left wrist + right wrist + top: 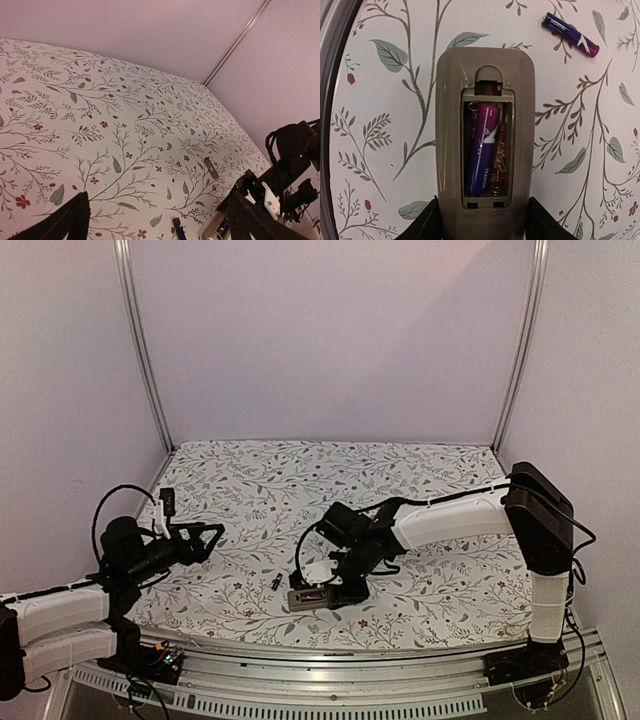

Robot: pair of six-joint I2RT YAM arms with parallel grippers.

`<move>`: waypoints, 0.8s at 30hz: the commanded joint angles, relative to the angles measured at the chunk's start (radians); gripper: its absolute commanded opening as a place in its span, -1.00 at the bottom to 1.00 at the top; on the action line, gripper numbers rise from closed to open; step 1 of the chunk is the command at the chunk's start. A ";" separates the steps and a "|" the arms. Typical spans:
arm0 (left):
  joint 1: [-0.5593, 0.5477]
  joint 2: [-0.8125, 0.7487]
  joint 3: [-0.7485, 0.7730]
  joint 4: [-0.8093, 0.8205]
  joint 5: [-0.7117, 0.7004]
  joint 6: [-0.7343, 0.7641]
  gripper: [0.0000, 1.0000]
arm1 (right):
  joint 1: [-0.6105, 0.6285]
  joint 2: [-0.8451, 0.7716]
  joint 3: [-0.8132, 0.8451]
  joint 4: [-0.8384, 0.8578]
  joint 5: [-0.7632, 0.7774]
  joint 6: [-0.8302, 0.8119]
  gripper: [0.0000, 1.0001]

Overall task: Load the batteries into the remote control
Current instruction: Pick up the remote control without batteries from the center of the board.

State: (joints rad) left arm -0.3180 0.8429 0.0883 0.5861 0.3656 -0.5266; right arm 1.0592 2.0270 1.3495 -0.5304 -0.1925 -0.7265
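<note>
Floral cloth, white with grey leaves and small red flowers, covers the tabletop (300,465), which stands between plain pale walls.

The right claw (483,216) is low over the front middle of the tabletop. Its two dark fingers sit against the long sides of the remote control (451,150) at its near end, pinching it. The remote lies flat with its greyish back up and the battery recess uncovered. One purple battery (482,150) lies in the recess, a little tilted, on the left as the wrist camera sees it. The slot beside it seems to hold only a spring, though it is dark there.

A second purple battery, the loose battery (570,35), lies on the cloth near the remote but not touching it, on the side toward the left arm.

The left claw (210,540) hovers above the left side of the tabletop, well apart from the remote. Its fingers are spread wide and hold nothing.
</note>
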 commanded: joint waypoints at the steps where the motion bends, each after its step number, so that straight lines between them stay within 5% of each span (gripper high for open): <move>1: -0.014 0.002 -0.002 0.018 0.016 0.015 0.91 | -0.003 0.038 0.010 -0.014 0.031 -0.017 -0.15; 13: -0.015 -0.056 0.054 -0.027 0.149 0.118 0.85 | -0.003 0.014 0.088 -0.007 0.059 0.033 -0.69; 20: -0.029 -0.199 0.159 -0.290 0.444 0.747 0.85 | 0.000 -0.080 0.137 0.080 0.158 0.080 -0.81; 24: -0.098 -0.226 0.163 -0.431 0.444 1.032 0.92 | 0.024 -0.124 0.153 0.131 0.255 0.040 -0.81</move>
State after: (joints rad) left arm -0.3511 0.6285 0.2497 0.3645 0.7292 0.1154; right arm 1.0641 1.9831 1.4609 -0.4778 -0.0444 -0.6720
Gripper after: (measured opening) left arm 0.945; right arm 0.477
